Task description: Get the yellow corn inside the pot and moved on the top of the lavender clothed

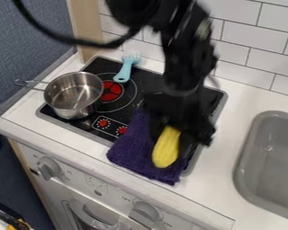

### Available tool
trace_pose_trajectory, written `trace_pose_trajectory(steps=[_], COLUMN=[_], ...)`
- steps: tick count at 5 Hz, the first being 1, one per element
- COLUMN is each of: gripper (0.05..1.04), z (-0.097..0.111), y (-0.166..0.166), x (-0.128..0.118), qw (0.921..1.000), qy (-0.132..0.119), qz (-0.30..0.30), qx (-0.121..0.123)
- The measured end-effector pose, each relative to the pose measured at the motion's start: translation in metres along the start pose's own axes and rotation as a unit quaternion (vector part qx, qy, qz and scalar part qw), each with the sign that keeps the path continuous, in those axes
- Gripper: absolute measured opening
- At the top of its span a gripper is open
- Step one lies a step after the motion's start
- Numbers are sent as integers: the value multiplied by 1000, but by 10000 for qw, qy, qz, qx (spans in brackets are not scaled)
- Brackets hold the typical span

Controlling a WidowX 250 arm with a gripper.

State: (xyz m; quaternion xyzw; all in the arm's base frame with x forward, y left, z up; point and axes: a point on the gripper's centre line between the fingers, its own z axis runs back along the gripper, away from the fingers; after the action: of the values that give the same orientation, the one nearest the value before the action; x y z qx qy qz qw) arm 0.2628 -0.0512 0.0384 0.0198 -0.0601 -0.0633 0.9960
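Note:
The black gripper (pixel 172 140) hangs over the right part of the stove, shut on the yellow corn (pixel 165 152). The corn's upper end is between the fingers and its lower end points toward the front edge. Below and around it lies the purple cloth (pixel 129 152), spread over the stove's front part; I cannot tell whether the corn touches it. The arm hides the cloth's upper right part. At the stove's left stands the silver pot (pixel 72 99), its handle pointing left, with no corn visible inside.
A light blue fork-like utensil (pixel 124 71) lies at the back of the black stove top (pixel 95 68). The grey sink (pixel 249 148) is set into the white counter at the right. A tiled wall rises behind, and oven knobs line the front below the counter edge.

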Motion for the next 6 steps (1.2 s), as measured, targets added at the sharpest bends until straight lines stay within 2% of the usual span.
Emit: trace_pose_trajectory(steps=[1,2,3,4,5,6], gripper=[636,636,636,702,971,1011], z=[-7,-6,3,2,-4,-2], y=[4,12,21,24,26,26], x=[0,-2,-4,-4,-7,-7], qw=[9998,9996,9986,9984,9988,9992], qy=[-174,-155,-271,-249,-100,-68], qz=[65,233,435,504,469,383], qx=[66,108,125,86,49,46])
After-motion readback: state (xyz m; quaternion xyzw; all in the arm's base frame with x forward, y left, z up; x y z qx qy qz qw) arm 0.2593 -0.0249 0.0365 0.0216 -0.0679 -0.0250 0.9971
